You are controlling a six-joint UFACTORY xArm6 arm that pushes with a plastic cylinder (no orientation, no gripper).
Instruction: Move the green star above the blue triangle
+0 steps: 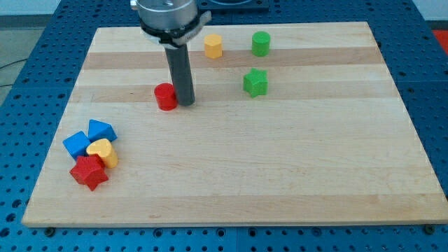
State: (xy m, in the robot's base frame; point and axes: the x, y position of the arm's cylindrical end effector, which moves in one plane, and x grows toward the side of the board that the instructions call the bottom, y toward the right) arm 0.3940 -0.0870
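The green star lies on the wooden board right of centre near the view's top. The blue triangle sits at the view's left, at the top of a cluster of blocks. My tip touches down just right of a red cylinder, about a hand's width left of the green star and well right of the blue triangle.
A green cylinder and a yellow hexagon stand near the top edge. The left cluster also holds a blue cube, a yellow heart and a red star.
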